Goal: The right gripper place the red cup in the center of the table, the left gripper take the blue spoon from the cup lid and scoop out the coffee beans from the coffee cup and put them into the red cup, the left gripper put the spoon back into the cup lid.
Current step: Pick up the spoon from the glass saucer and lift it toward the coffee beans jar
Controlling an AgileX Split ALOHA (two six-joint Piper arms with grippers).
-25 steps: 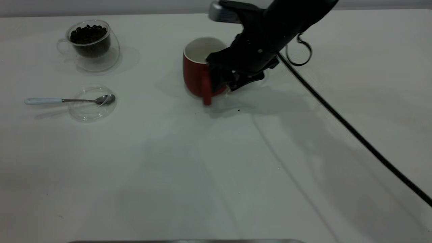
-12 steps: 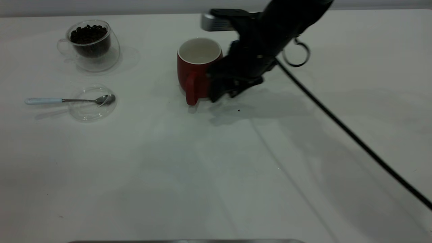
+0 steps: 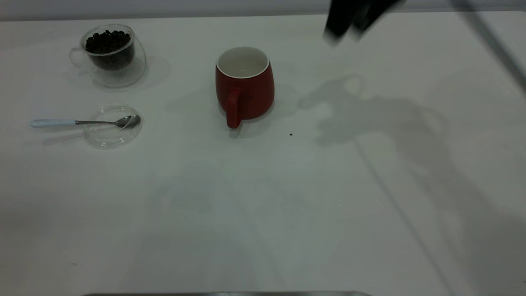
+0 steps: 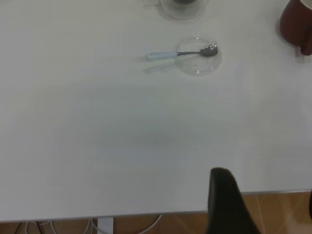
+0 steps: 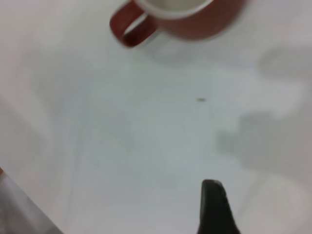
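I see the red cup (image 3: 245, 84) standing upright and alone near the middle of the table (image 3: 263, 213), handle toward the camera, white inside, no beans in it. A tiny dark speck (image 3: 291, 134) lies just beside it.

The right gripper (image 3: 343, 20) is a dark blur at the top edge of the exterior view, well apart from the cup and touching nothing; I cannot tell how its fingers stand.

The coffee cup (image 3: 111, 55) sits at the far left, filled with the coffee beans (image 3: 107, 41). Nearer the camera lies the cup lid (image 3: 111, 126), with the blue spoon (image 3: 82, 122) across it: bowl inside the lid, pale handle sticking out over the table.

The left gripper (image 4: 229, 204) hangs over the table's edge, one black finger in sight; its state I cannot tell.
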